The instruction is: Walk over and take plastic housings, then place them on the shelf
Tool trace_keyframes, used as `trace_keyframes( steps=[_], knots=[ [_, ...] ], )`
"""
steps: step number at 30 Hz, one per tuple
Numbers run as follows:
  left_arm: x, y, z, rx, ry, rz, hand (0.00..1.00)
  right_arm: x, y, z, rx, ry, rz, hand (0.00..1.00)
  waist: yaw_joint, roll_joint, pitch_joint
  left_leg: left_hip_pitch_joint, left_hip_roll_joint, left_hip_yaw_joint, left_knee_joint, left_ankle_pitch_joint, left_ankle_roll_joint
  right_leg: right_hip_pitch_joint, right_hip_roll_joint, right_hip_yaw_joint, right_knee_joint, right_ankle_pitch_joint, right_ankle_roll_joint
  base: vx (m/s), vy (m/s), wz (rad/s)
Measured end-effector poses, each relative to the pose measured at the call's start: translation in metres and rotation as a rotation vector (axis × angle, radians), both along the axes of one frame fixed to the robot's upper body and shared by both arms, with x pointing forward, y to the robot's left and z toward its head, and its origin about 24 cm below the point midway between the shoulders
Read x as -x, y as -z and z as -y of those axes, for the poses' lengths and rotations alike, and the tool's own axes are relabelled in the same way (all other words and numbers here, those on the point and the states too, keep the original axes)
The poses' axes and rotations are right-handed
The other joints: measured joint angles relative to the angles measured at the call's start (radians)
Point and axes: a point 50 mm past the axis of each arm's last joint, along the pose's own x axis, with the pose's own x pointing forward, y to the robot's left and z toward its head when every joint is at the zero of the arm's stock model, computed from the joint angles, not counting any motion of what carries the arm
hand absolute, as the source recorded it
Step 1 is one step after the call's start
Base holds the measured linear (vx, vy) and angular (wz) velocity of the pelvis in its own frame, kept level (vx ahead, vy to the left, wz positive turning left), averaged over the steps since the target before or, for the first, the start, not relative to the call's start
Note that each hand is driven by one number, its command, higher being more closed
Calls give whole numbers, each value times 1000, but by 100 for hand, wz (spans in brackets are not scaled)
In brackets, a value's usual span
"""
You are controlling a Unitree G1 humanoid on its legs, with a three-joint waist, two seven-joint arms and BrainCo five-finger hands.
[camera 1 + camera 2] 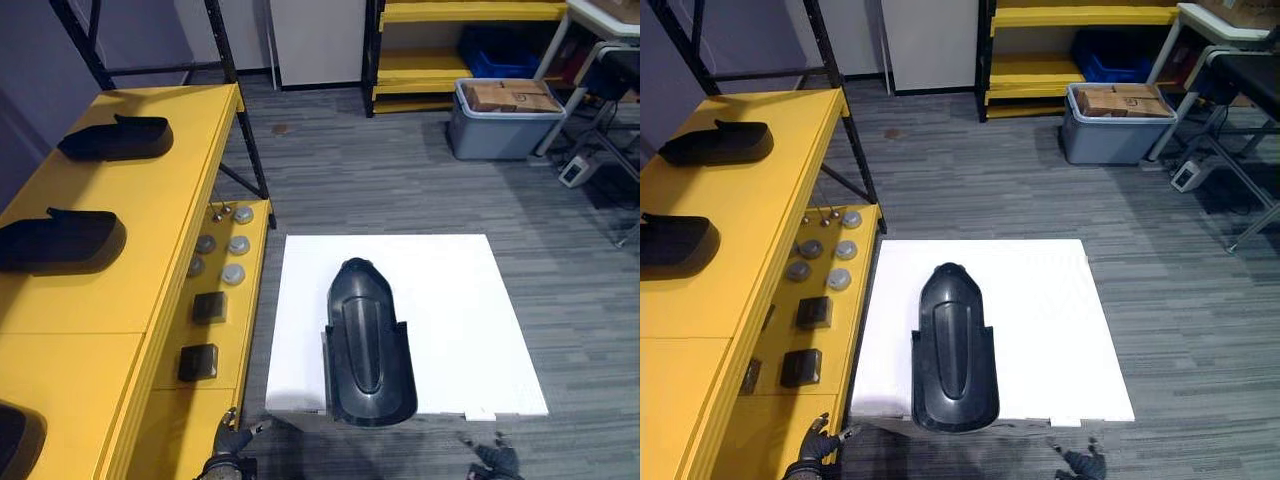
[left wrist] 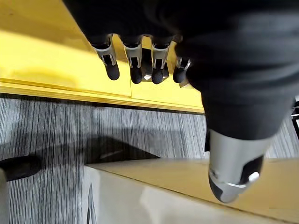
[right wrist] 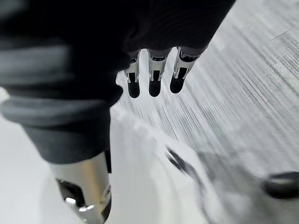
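- The left hand [image 1: 232,440] and right hand [image 1: 495,458] hover near, fingers apart, empty.
- The plastic housing [image 1: 368,345] lies at the white table's [image 1: 460,290] near edge; a lopsided grab could tip it off.

The nearest housing [image 1: 14,438] on the shelf [image 1: 150,230] is cut off.

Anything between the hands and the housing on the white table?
Nothing visible. The black housing lies alone on the white table, reaching its near edge. The left hand and right hand are by that edge, one on each side of it, both open and empty.
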Motion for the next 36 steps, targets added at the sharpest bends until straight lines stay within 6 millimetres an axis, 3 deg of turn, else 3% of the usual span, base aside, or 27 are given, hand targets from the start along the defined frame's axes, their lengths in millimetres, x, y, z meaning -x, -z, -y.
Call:
trace_keyframes(
  steps=[2,6,10,11,12,13,16,19,21,25,30,36],
  knots=[
    [9,2,0,6,-16,-20,0,6,-9,17,40,97,44,0,-1,-1,-15,15,2,4,0,2,-3,13,2,8,0,0,0,87,-4,-11],
    [25,6,-3,10,-46,-55,0,3,-47,59,206,178,159,0,-6,-5,-40,29,4,21,-2,6,-8,22,3,21,2,0,0,46,-3,-9],
    [33,8,-3,11,-54,-77,0,-37,-146,96,523,105,472,0,-25,-9,-50,36,4,21,-2,11,-4,28,3,21,3,0,0,5,-9,-1],
    [34,8,-3,11,-52,-79,0,-41,-158,96,555,83,508,0,-26,-10,-53,35,4,20,-2,12,-5,28,3,21,3,0,0,-23,-10,8],
    [37,8,-4,9,-48,-86,0,-55,-182,93,615,20,597,0,-27,-14,-58,35,4,19,-1,15,-8,29,3,21,3,0,0,0,0,0],
    [38,8,-4,9,-49,-88,0,-63,-194,88,641,-24,648,0,-27,-15,-61,35,5,17,0,15,-8,29,3,21,3,0,0,0,0,0],
    [38,8,-3,10,-28,-88,0,-85,-217,70,660,-141,776,0,-27,-16,-64,34,5,16,2,16,-9,31,3,20,3,0,0,-32,-8,3],
    [36,8,-2,20,-6,-77,0,-113,-243,29,643,-369,940,0,-26,-17,-64,33,4,14,4,16,-9,32,3,16,-1,0,0,-56,-6,-1],
    [33,7,0,26,25,-64,0,-128,-258,-8,622,-589,1053,0,-24,-21,-67,28,4,1,7,16,-8,33,3,13,-1,1,0,-51,-2,9],
    [23,7,6,34,82,-47,0,-142,-251,-46,522,-767,1084,0,-12,-31,-73,22,3,-30,11,16,-8,40,1,-12,0,1,1,-52,-1,23],
    [17,7,19,61,119,-38,0,-152,-200,-97,336,-881,956,0,0,-38,-71,13,2,-46,13,17,-8,43,0,-28,-2,2,2,-68,5,12],
    [13,8,20,57,118,-43,0,-152,-166,-126,306,-946,791,0,1,-39,-62,-8,-6,-60,14,44,-8,29,-9,-33,-6,6,5,-74,-5,4]
  ],
)
